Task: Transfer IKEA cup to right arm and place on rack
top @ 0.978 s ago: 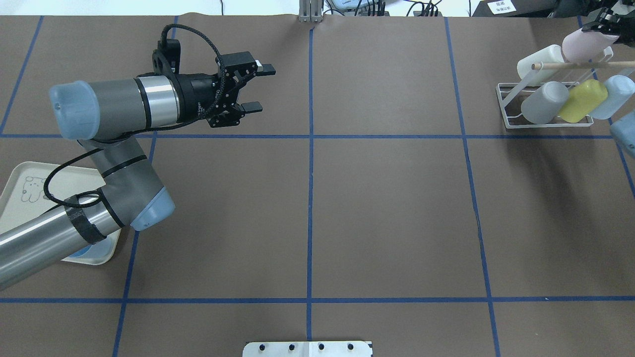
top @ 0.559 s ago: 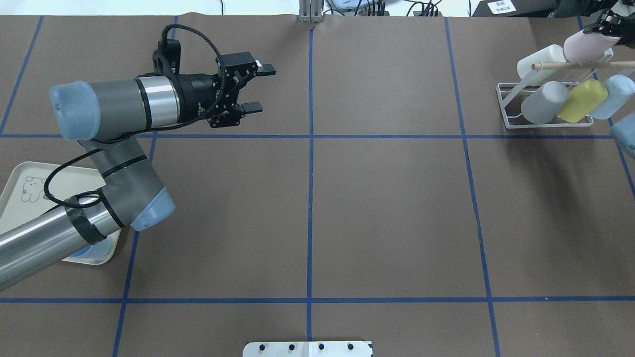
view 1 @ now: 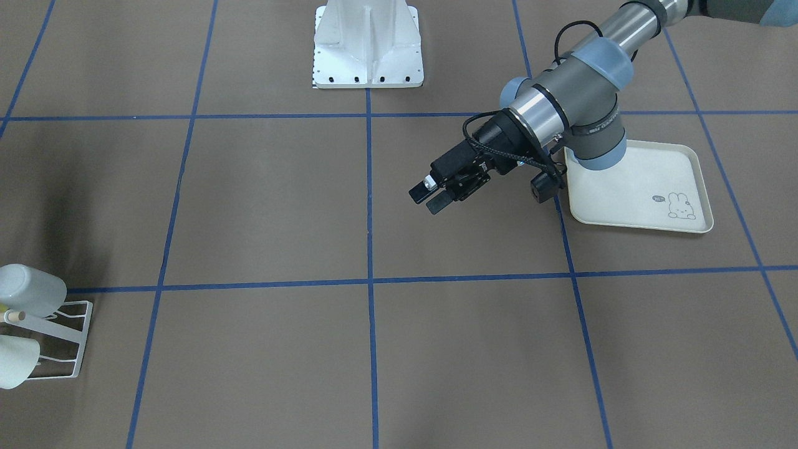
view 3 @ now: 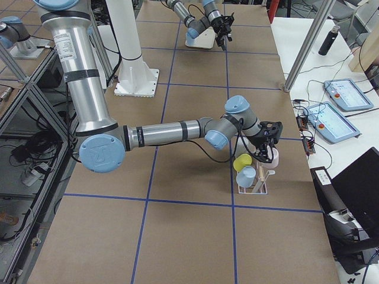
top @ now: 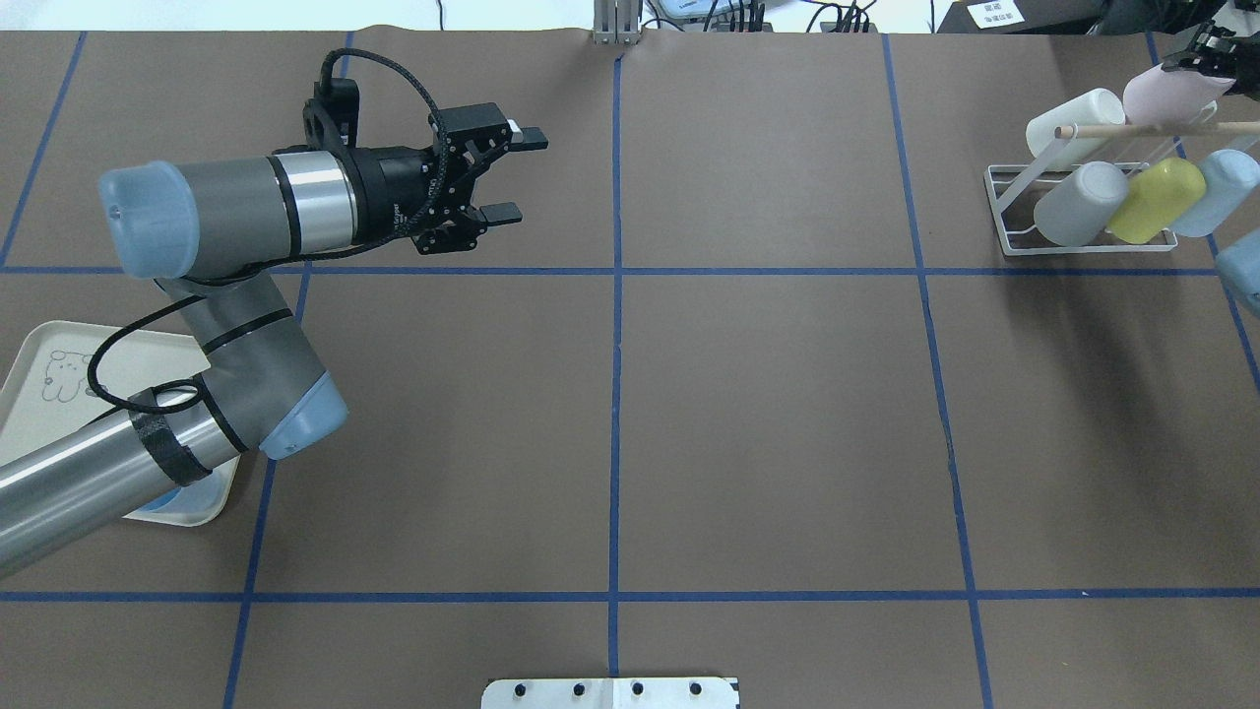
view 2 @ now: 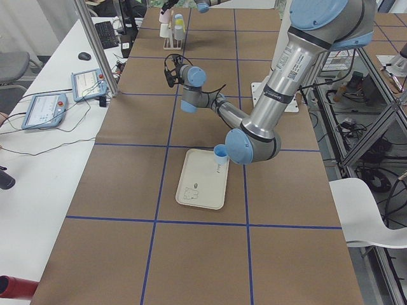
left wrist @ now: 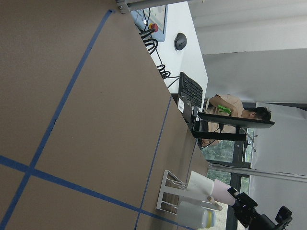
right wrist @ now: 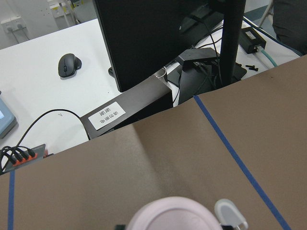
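Your IKEA cup (top: 1162, 96) has edged a little toward the right edge of the overhead frame since a second ago, carried by the right claw (top: 1199, 61); nothing else has shifted.

You see the brown counter (top: 768, 414), crossed by blue tape lines, fill the frame. The left arm (top: 226, 212) reaches in from the left side, and its left claw (top: 517, 174) hangs in the upper left, jaws spread wide with nothing between them. Beneath that arm's elbow, at the left edge, lies the cream rabbit-print tray (view 1: 629, 187).

In the upper right corner stands the rack (top: 996, 209), with a white cup (top: 1073, 118), a grey cup (top: 1078, 202), a yellow cup (top: 1157, 200) and a pale blue cup (top: 1221, 187) hung on it.

The pink IKEA cup is at the rack's top, just over the wooden peg (top: 1142, 128); you cannot tell whether they touch. Its long axis runs almost level across the frame, rising slightly rightward. The rounded end points left and the other end sits in the right claw, which is closed on it.
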Action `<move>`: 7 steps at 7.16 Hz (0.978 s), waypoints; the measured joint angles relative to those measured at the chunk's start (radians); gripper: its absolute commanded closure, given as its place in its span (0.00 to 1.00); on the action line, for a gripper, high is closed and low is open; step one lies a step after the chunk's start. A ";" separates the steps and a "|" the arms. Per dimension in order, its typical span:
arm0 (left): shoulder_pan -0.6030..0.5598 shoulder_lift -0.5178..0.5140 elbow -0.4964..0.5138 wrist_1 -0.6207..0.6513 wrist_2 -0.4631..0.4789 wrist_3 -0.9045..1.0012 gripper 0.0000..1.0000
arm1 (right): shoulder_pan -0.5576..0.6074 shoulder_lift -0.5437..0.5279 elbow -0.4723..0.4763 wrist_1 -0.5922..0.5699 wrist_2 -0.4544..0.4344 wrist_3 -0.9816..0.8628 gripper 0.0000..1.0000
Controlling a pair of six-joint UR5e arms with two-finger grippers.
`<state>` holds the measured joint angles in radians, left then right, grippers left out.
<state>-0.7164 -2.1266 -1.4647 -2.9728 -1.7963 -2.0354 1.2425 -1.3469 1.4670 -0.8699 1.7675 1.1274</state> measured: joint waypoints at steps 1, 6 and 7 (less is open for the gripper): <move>0.000 0.000 0.000 0.000 0.000 0.000 0.01 | 0.000 -0.003 0.000 0.000 -0.002 0.000 0.80; 0.000 0.001 0.000 0.000 0.000 0.000 0.01 | -0.001 0.007 -0.023 0.008 -0.011 -0.001 0.00; -0.002 0.002 0.000 0.000 -0.001 0.004 0.01 | -0.002 0.011 -0.024 0.009 -0.012 -0.001 0.00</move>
<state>-0.7185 -2.1245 -1.4650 -2.9728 -1.7973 -2.0316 1.2407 -1.3356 1.4432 -0.8611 1.7556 1.1266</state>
